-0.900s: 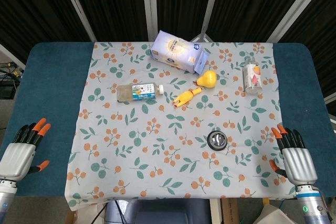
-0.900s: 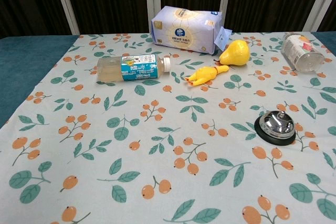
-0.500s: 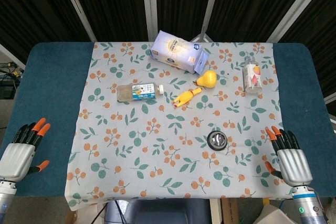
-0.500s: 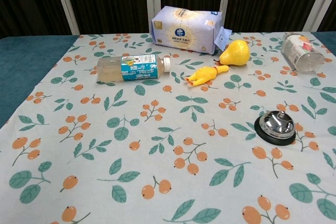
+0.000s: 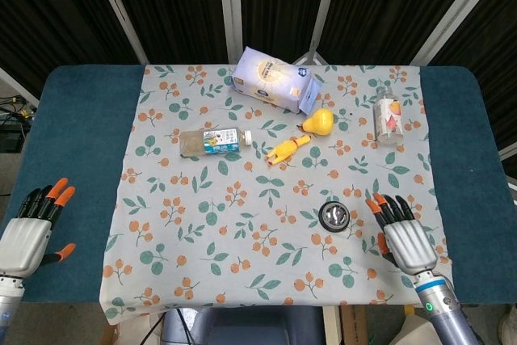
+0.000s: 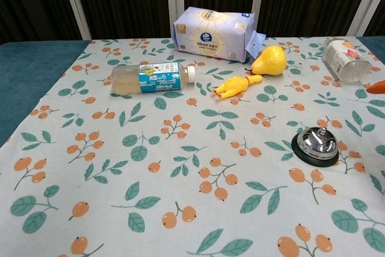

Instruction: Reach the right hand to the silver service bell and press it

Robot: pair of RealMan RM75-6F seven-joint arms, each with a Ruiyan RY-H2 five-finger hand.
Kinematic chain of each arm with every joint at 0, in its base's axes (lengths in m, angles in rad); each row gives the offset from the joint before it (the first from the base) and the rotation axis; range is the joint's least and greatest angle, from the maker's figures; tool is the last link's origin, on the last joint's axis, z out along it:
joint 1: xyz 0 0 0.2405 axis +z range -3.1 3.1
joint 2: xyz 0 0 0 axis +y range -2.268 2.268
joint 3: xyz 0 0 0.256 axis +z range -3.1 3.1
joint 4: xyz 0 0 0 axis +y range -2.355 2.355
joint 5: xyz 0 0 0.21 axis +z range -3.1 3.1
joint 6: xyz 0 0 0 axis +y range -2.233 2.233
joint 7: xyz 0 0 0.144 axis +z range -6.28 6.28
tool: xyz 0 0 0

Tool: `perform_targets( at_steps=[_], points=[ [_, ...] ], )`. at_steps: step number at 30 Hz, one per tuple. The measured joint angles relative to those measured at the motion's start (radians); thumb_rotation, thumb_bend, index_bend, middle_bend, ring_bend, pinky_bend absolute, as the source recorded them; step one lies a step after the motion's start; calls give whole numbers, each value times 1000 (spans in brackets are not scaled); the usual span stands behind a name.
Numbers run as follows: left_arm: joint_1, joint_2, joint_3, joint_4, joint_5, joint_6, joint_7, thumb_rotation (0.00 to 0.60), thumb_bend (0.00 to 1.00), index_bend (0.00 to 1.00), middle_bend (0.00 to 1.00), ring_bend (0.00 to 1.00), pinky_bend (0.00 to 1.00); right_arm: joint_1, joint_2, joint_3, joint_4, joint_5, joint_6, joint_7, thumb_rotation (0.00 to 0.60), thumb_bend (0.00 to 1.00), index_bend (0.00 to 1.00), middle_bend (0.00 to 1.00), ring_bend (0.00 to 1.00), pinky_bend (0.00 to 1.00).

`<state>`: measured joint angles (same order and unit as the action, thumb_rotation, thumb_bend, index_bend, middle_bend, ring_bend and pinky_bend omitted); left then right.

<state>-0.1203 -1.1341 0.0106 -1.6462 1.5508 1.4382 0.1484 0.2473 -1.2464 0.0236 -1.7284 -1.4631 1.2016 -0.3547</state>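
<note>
Scene: a table with a teal cover (image 5: 73,135) and a leaf-and-berry patterned cloth (image 5: 242,224) spread over its middle.
Silver service bell: sits on its black base in the lower right of the head view (image 5: 334,216), right of centre in the chest view (image 6: 316,144); nothing touches it.
Right hand: lower right of the head view (image 5: 401,235), just to the right of the bell and apart from it; fingers stretched out and slightly spread, grasping nothing. In the chest view only an orange fingertip (image 6: 376,86) shows at the right edge.
Left hand: lower left corner of the head view (image 5: 31,230), over the teal cover, fingers extended and apart, empty.
Tissue pack: blue and white, upper centre (image 5: 271,80).
Drink bottle: lying on its side, left of centre (image 5: 213,140).
Rubber chicken: yellow, centre of the frame (image 5: 287,149), just below a yellow pear (image 5: 319,121).
Clear jar: upper right (image 5: 389,117), lying on the cloth.
</note>
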Motion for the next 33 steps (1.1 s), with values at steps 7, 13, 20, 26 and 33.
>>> perform_targets(
  at_steps=[7,13,20,26,33],
  points=[
    [-1,0,-3,-2,-7,-4,-1,600,54,0,0,0,0,48,-102,15,24,58,-65,-94,600,872,0,0,0,0],
    [-2,2,-1,-5,-4,-7,-3,600,54,0,0,0,0,71,-170,24,52,108,-89,-154,600,872,0,0,0,0],
    [-4,3,-1,-6,-7,-11,-6,600,54,0,0,0,0,84,-192,32,70,139,-91,-177,600,872,0,0,0,0],
    [-4,3,0,-8,-7,-12,-3,600,54,0,0,0,0,88,-193,27,72,145,-88,-180,600,874,0,0,0,0],
    [-3,3,2,-8,-7,-13,-1,600,54,0,0,0,0,92,-201,10,84,149,-93,-194,600,896,0,0,0,0]
  ],
)
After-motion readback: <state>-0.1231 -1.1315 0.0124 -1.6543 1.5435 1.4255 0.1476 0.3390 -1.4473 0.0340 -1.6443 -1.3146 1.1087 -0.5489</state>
